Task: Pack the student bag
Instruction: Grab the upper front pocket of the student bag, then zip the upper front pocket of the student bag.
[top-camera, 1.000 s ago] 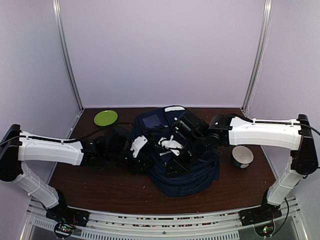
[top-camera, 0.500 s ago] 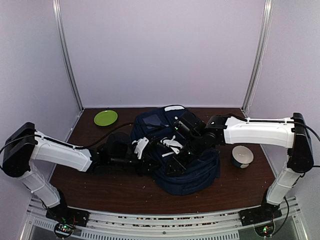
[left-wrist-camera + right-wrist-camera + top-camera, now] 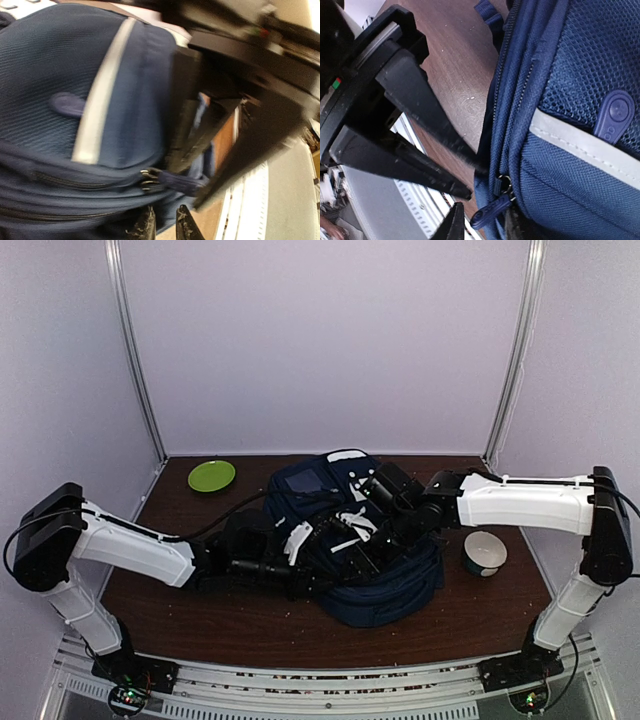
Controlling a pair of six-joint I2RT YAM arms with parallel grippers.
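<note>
Top external: left gripper (image 3: 316,558) faces right gripper (image 3: 362,550) at student bag (image 3: 395,590).

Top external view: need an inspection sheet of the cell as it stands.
surface: dark brown table, pale specks on it
job's things: student bag lying mid-table, zipper pull at its edge
clutter: green plate back left; bowl right of the bag
grippers: left gripper narrow at the zip seam; right gripper astride the zipper pull; grip unclear on both
cables: black cable looping toward the bag
surroundings: pale walls, metal uprights

No legible text or labels
</note>
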